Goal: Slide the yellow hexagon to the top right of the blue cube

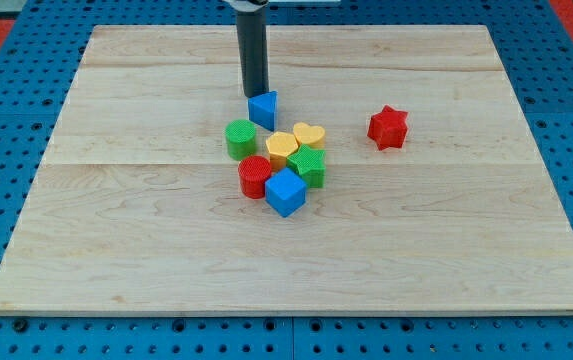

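Observation:
The yellow hexagon (281,148) lies in a tight cluster near the board's middle, just above and slightly left of the blue cube (286,192). A yellow heart (309,134) touches the hexagon's upper right. A green star-like block (308,164) sits at the cube's top right. A red cylinder (255,176) lies left of the cube. A green cylinder (241,138) lies left of the hexagon. My tip (255,95) stands at the view's top side of the cluster, touching the upper left of a blue triangular block (263,108).
A red star (388,127) lies alone to the view's right of the cluster. The wooden board (116,250) rests on a blue pegboard surface, with its edges all in view.

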`<state>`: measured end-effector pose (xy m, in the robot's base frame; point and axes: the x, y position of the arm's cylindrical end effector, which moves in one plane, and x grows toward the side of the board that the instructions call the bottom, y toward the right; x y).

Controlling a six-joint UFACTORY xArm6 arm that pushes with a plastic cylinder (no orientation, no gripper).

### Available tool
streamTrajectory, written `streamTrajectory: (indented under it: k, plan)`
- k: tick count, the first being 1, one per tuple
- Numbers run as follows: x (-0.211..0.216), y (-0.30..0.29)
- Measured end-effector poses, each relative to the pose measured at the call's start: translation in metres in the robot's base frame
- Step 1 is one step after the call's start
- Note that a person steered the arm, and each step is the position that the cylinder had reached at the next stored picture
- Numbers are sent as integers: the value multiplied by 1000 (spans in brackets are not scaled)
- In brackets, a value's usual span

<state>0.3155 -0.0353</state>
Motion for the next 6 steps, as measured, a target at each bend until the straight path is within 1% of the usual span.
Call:
streamTrajectory:
  k: [1, 2, 3, 4, 5, 6]
  plan:
    - [19, 47]
    - [90, 44]
    - [103, 43]
    - [96, 2]
    - [100, 10]
    - [126, -35]
